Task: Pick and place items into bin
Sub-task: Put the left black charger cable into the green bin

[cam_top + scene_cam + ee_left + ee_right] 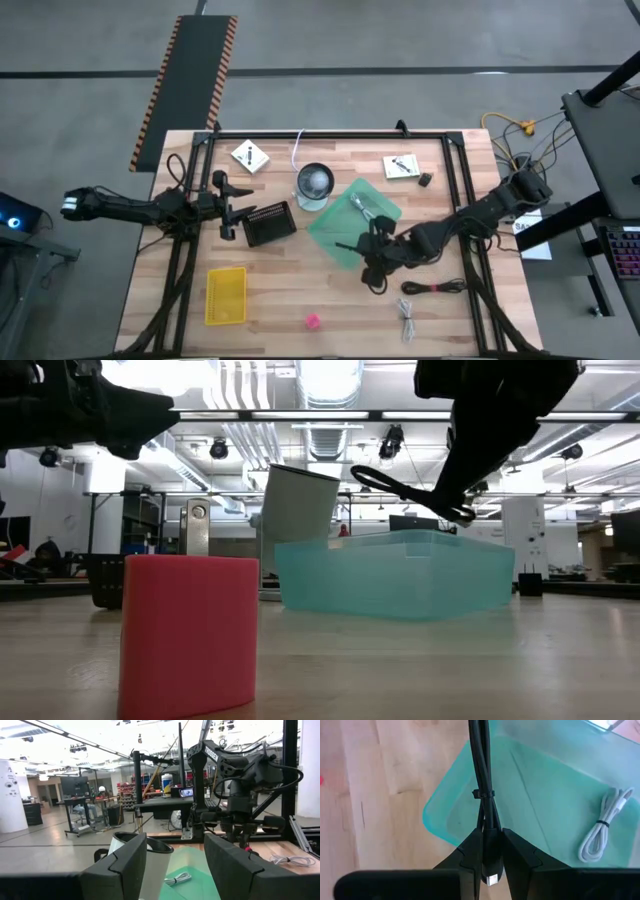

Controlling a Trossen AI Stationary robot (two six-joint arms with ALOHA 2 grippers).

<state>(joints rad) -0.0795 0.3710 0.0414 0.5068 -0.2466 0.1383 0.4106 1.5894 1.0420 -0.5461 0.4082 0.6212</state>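
The green bin (340, 232) at the middle of the table (290, 310) is taken as the landmark. Well to the left of the bin, the left gripper (226, 206) is held above the table with its fingers (125, 865) spread apart and nothing between them. Beside it, between it and the bin, a black mesh basket (268, 224) is seen, and nearer the front edge a yellow basket (226, 295) is laid. A white square packet (248, 156) is placed behind and left of the bin. A white lamp (314, 185) is stood just beside the bin's far left edge. A pink object (312, 321) is set in front of the bin. Inside the bin a white coiled cable (603, 826) is laid. Over the bin's near right rim the right gripper (490, 851) is clenched on a dark thin cable (482, 765), which is hung above the bin's edge. To the right of the bin, in front, another dark cable (432, 288) and another white cable (407, 318) are laid; behind, a second packet (401, 166) is seen.
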